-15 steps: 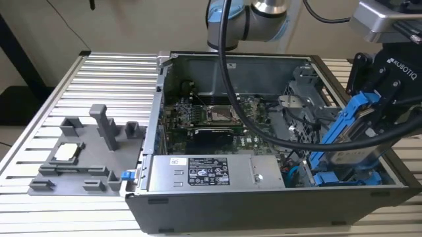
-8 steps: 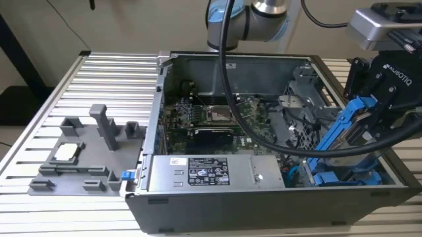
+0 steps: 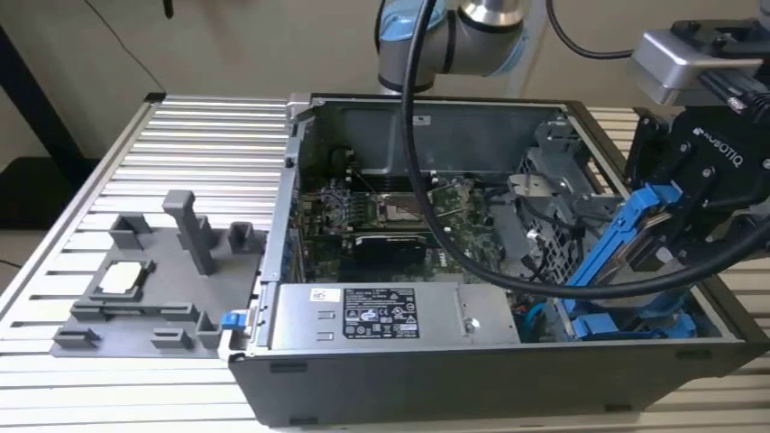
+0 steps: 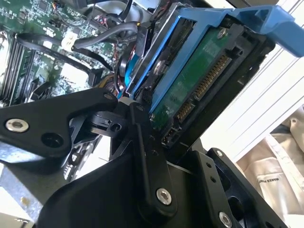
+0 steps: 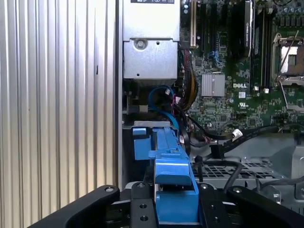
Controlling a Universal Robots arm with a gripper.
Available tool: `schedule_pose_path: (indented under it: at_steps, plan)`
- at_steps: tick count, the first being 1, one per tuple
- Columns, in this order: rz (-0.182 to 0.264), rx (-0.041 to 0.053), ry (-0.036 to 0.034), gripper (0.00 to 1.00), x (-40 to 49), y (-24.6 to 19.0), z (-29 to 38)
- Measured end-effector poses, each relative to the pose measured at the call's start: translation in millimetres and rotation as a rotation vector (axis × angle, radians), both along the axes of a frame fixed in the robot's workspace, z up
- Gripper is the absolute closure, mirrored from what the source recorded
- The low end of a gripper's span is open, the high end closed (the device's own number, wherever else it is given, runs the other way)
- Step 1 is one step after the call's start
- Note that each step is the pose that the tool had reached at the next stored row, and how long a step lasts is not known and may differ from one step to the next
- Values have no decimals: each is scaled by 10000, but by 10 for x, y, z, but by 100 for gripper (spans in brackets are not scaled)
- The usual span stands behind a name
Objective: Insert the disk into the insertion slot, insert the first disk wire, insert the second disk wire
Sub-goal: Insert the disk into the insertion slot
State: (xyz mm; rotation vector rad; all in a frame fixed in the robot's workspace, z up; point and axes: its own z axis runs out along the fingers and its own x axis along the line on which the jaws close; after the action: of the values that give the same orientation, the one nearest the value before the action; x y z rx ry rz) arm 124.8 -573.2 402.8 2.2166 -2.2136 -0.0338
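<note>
- One open computer case (image 3: 481, 383) lay on its side on the slatted table (image 3: 205, 135).
- One gripper (image 3: 659, 225) hung over the case's corner at the exterior view's right. Its two fingers (image 5: 142, 209) were clenched on the disk (image 3: 608, 262), one on each side of the blue carrier frame, as both wrist views showed.
- The disk was tilted. Its lower end dipped inside the case beside the perforated drive cage (image 3: 547, 253) and its upper end stood above the case's rim. It was not seated in any bay.
- In the second wrist view the disk's (image 4: 190, 80) green circuit board and connector edge faced the camera.
- I counted two blue carriers: the held one and a second carrier (image 3: 632, 327) lying low inside the case, under the held one.
- One silver power-supply box (image 3: 385, 316) sat inside the case along its near wall.
- One motherboard (image 3: 398, 216) covered the case floor.
- One grey fixture tray (image 3: 144, 298) lay outside the case, at the exterior view's left.
</note>
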Motion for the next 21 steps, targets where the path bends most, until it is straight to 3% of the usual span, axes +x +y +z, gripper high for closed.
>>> schedule_pose_path:
  at_steps: [6,9,11,16,21]
  plan:
    - [-2,36,8,67,6,0,-85]
    - [-1,101,8,67,8,3,-116]
    - [-2,160,8,67,8,5,-130]
    - [-2,421,8,67,8,12,-162]
    - [-3,432,11,67,15,12,-170]
